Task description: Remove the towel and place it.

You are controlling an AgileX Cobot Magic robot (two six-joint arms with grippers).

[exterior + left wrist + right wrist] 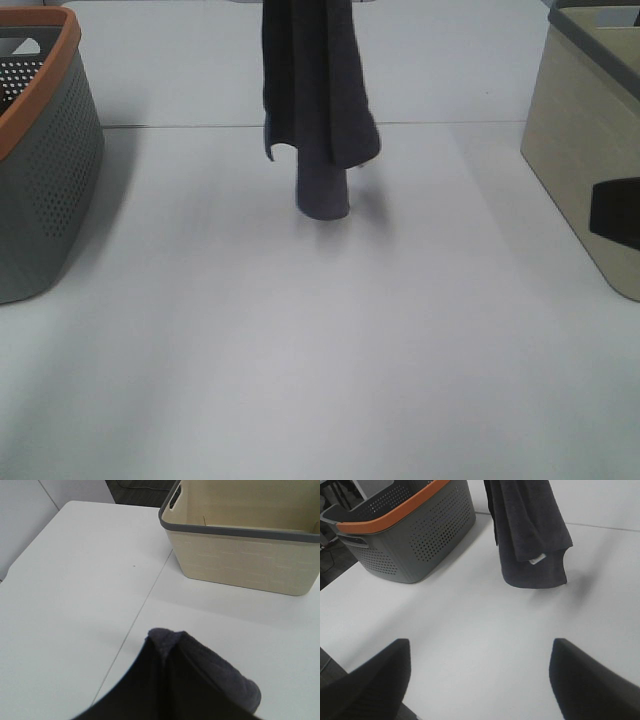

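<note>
The towel (315, 100), dark navy-grey terry cloth, hangs in long folds from above the top edge of the exterior high view, over the middle of the white table. Its lower end (322, 195) reaches down to about the tabletop; I cannot tell whether it touches. A small white tag (538, 559) shows near the bottom hem. In the left wrist view the bunched towel (190, 685) fills the spot under the camera and hides the left fingers, which are shut on it. My right gripper (480, 680) is open and empty, well above the table, some way short of the towel (530, 535).
A grey perforated basket with an orange rim (40, 180) (415, 535) stands at the table's left side. A beige bin with a grey rim (580, 170) (240, 560) stands at the right. A seam (480, 123) runs across the table behind the towel.
</note>
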